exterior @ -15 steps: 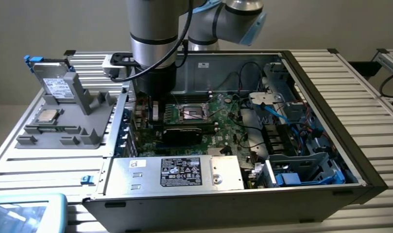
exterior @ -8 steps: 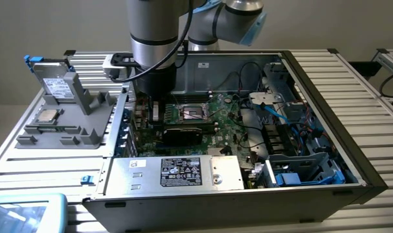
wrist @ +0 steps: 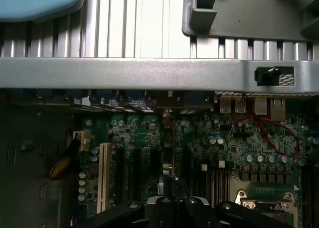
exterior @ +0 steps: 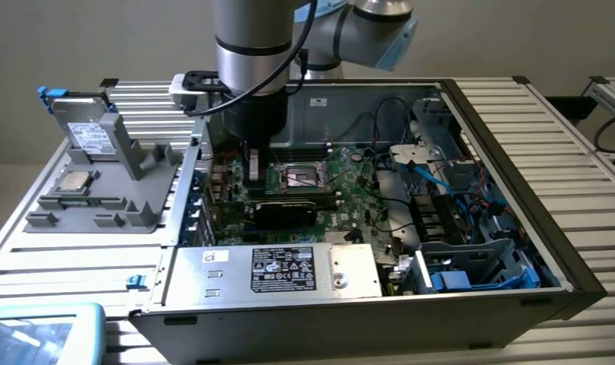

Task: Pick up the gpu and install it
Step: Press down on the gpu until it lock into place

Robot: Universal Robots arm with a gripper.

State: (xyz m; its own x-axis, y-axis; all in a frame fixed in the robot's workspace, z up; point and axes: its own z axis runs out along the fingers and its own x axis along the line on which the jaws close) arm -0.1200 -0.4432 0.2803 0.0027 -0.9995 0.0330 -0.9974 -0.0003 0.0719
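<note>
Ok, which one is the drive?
Beside the open computer case, on the exterior view's left, sits a grey holder. The drive stands upright at its far end: a silver box with white label and blue tabs, unlike the flat square chip.

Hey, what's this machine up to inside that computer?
A robot arm is reaching down into an open computer case. Its jaws are shut on nothing, near what looks like the gpu, a thin card seen edge-on, at the expansion slots of the motherboard. Whether the card is already seated in a slot cannot be told. Beside the case, on the exterior view's left, a grey holder carries other parts.
</note>
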